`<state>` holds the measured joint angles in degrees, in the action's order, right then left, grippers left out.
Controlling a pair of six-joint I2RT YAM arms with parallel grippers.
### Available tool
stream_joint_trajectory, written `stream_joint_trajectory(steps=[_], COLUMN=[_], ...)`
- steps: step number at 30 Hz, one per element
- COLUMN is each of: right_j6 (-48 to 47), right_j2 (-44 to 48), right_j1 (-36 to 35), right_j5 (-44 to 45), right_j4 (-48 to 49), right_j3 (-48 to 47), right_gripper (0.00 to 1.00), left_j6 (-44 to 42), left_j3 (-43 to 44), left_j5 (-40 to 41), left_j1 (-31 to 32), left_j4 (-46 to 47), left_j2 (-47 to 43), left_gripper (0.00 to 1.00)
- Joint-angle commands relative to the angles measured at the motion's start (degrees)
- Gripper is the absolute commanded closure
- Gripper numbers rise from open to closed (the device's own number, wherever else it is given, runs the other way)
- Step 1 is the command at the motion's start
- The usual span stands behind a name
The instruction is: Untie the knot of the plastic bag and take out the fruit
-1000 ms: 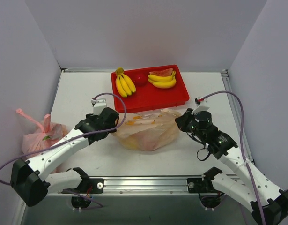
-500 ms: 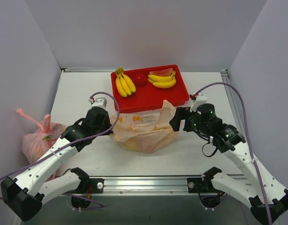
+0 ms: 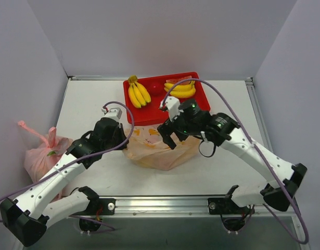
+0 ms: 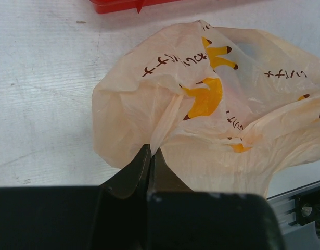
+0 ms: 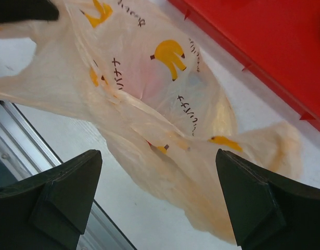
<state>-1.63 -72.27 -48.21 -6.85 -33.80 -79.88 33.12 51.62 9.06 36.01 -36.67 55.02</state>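
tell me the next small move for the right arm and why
Probably lower the right gripper onto the plastic bag and close on a fold of film. Its jaws stand wide open above the bag, holding nothing, while the left gripper has its jaws shut on the film at the bag's other side. A second pinch would let the arms pull the bag open.

red tray (image 3: 146, 112) behind plastic bag (image 3: 154, 148), front open
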Motion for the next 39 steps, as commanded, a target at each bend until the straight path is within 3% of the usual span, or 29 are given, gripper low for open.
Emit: stream_joint_trajectory(steps=[1, 11, 16, 19, 20, 22, 23, 26, 29, 30, 32, 33, 35, 39], right_j6=[-7.9, -10.5, -9.9, -6.5, -3.3, 0.1, 4.8, 11.1, 16.7, 18.2, 19.2, 19.5, 20.3, 21.9], right_j2=[-6.0, -17.0, -20.2, -19.8, -18.5, -16.7, -14.7, -11.2, -9.9, -10.0, -10.6, -10.8, -11.0, -11.2], right_j1=[-1.6, -4.0, -3.7, -1.3, -0.5, 2.5, 3.5, 5.8, 6.2, 6.2, 6.0, 5.9, 5.5, 5.0], right_j5=[-0.1, 0.3, 8.9, 9.6, 9.0, 8.3, 8.3, 9.7, 10.2, 10.2, 10.8, 12.1, 14.0, 17.0], right_j4=[-2.2, 5.1, 8.9, 11.0, 11.6, 13.9, 14.7, 17.5, 19.6, 19.7, 19.7, 19.7, 19.7, 19.6], right_j3=[-1.4, 3.0, 6.7, 8.9, 9.9, 11.1, 11.7, 13.3, 14.0, 13.6, 13.3, 13.3, 12.9, 11.9], right_gripper=[0.04, 0.02, 0.05, 0.32, 0.50, 0.70, 0.88, 1.00, 1.00, 1.00, 1.00, 1.00, 1.00, 1.00], left_j6=[-1.1, 0.3, 1.0, 1.4, 1.6, 2.0, 2.1, 2.2, 1.6, 1.5, 1.3, 1.5, 3.6, 8.2], left_j3=[2.5, 1.2, 0.2, -1.1, -1.5, -2.9, -3.4, -4.9, -4.1, -3.4, 0.2, 1.9, 6.9, 13.1], left_j5=[-0.8, 0.7, 0.4, 0.7, 0.9, 1.9, 2.2, 3.1, 4.9, 4.9, 3.8, 3.2, 3.4, 5.6], left_j1=[-0.1, -0.2, -0.2, -0.3, -0.2, -0.2, -0.2, -0.2, -0.2, -0.2, -0.2, -0.1, -0.2, 0.2], left_j4=[0.2, -5.0, -6.3, -7.5, -8.2, -8.9, -9.3, -9.2, -9.2, -9.2, -9.3, -9.4, -11.1, -15.3], left_j2=[-2.1, -6.2, -8.1, -9.8, -10.3, -11.5, -11.8, -12.0, -10.6, -9.9, -9.4, -9.0, -8.5, -7.5], left_gripper=[1.00, 1.00, 1.00, 1.00, 1.00, 1.00, 1.00, 1.00, 1.00, 0.90, 0.59, 0.20, 0.02, 0.03])
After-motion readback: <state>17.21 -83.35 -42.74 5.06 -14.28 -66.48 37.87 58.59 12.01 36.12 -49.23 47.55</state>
